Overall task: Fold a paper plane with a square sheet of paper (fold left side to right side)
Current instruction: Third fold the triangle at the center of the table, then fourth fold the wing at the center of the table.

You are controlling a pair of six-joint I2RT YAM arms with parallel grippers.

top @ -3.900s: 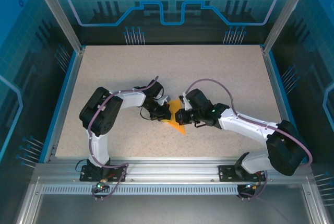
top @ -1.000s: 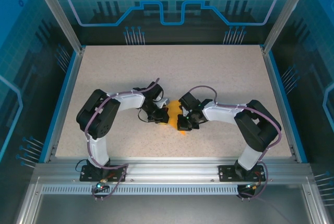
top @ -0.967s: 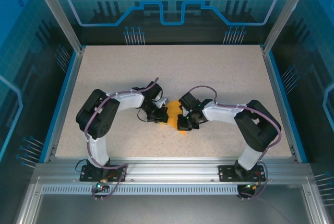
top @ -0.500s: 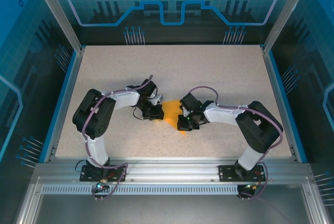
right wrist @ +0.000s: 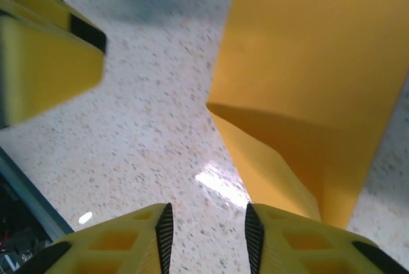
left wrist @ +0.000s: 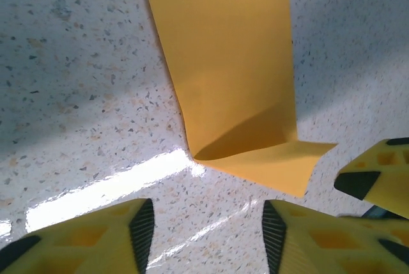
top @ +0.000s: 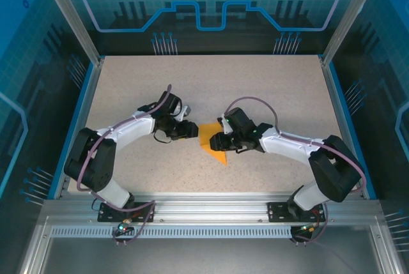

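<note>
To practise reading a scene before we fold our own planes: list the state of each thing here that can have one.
orange paper: partly folded, one flap lifting, lying free on the table.
left tool: open, empty, short of the paper.
right tool: open, empty, beside the paper.

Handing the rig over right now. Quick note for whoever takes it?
Left gripper: open, holding nothing, just left of the paper.
Right gripper: open, holding nothing, at the paper's right side.
Square sheet of paper: on the table between the grippers, folded, one flap standing up rather than lying flat.
Done: a fold is in.
Left: press that flap flat, then the remaining folds; no plane shape yet.
</note>
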